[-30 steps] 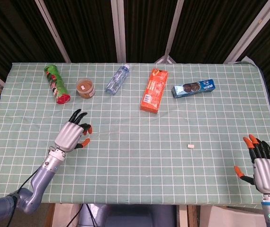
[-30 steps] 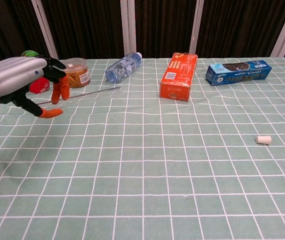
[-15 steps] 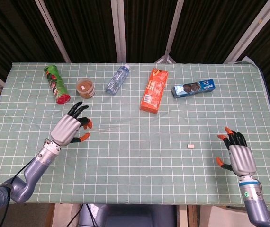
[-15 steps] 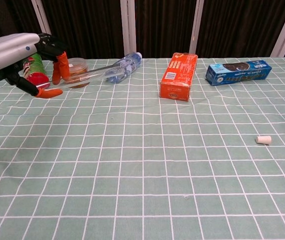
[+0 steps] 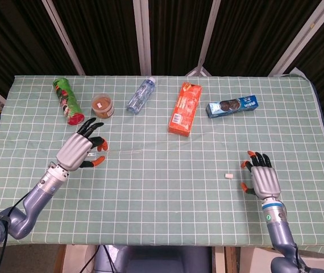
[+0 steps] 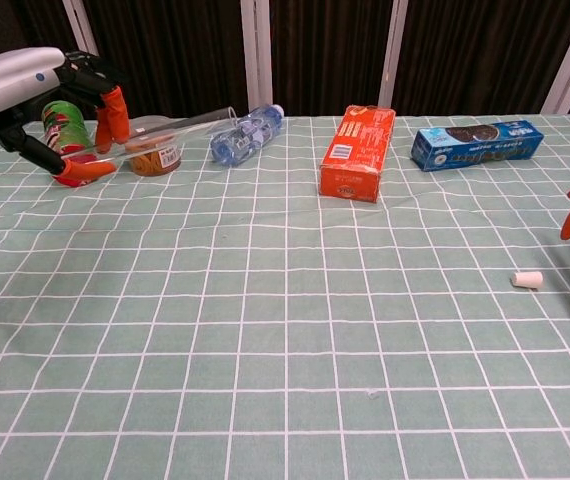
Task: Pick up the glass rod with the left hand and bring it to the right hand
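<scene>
A: The tablecloth (image 5: 162, 170) is pale green, crossed by a white grid. What else has colour?

B: A green crisp tube with a red end (image 5: 67, 100), a clear tub of brown paste (image 5: 102, 106), a clear plastic bottle tinted blue (image 5: 141, 95), an orange carton (image 5: 185, 109) with white print, and a blue biscuit packet showing dark cookies (image 5: 232, 106).

A: And the hands?

B: The left hand (image 5: 81, 149) and right hand (image 5: 262, 180) are silver-grey, with black fingers tipped orange. A small white cylinder (image 5: 228, 176) lies by itself.

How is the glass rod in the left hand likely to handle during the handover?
The glass rod looks thin and smooth, so probably slippery. The left hand pinches one end; it may pivot. Being glass, likely stiff but fragile.
</scene>
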You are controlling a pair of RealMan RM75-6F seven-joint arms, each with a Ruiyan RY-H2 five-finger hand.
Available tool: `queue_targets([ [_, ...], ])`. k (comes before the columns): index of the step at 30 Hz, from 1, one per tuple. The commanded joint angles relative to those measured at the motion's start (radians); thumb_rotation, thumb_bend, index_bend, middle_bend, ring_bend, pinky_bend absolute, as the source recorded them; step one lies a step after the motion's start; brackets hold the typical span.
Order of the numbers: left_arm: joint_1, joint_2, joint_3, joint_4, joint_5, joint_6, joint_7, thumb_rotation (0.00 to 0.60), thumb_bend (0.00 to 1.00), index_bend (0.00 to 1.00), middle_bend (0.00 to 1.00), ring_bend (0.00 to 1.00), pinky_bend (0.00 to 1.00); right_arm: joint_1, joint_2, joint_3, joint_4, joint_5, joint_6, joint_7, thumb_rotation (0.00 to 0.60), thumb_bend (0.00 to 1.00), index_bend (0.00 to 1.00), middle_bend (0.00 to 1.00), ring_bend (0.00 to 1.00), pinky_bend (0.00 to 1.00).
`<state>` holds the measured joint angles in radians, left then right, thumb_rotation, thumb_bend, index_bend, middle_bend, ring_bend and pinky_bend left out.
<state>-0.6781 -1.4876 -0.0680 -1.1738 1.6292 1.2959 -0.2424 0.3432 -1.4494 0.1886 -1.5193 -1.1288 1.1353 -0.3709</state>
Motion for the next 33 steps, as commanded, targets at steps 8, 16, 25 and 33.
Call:
queue_targets([
  [8, 0.000, -0.004, 0.006, 0.021, 0.013, 0.008, -0.027, 0.600, 0.71, 0.56, 0.62, 0.12, 0.00, 0.036, -0.071, 0.000, 0.081, 0.024, -0.016, -0.016, 0.600, 0.31, 0.42, 0.14, 0.03, 0.00],
  [16, -0.003, -0.003, 0.002, 0.024, 0.011, 0.006, -0.031, 0.600, 0.71, 0.56, 0.62, 0.12, 0.00, 0.054, -0.106, -0.004, 0.129, 0.021, -0.024, 0.001, 0.600, 0.31, 0.44, 0.15, 0.04, 0.00],
  [25, -0.008, -0.008, 0.002, 0.029, 0.014, 0.002, -0.031, 0.600, 0.71, 0.56, 0.62, 0.12, 0.00, 0.069, -0.134, -0.004, 0.150, 0.014, -0.026, 0.022, 0.600, 0.31, 0.47, 0.17, 0.04, 0.00],
  [33, -0.010, -0.010, 0.001, 0.028, 0.014, 0.002, -0.026, 0.600, 0.71, 0.56, 0.62, 0.12, 0.00, 0.077, -0.151, -0.002, 0.165, 0.026, -0.028, 0.020, 0.600, 0.31, 0.49, 0.18, 0.04, 0.00],
])
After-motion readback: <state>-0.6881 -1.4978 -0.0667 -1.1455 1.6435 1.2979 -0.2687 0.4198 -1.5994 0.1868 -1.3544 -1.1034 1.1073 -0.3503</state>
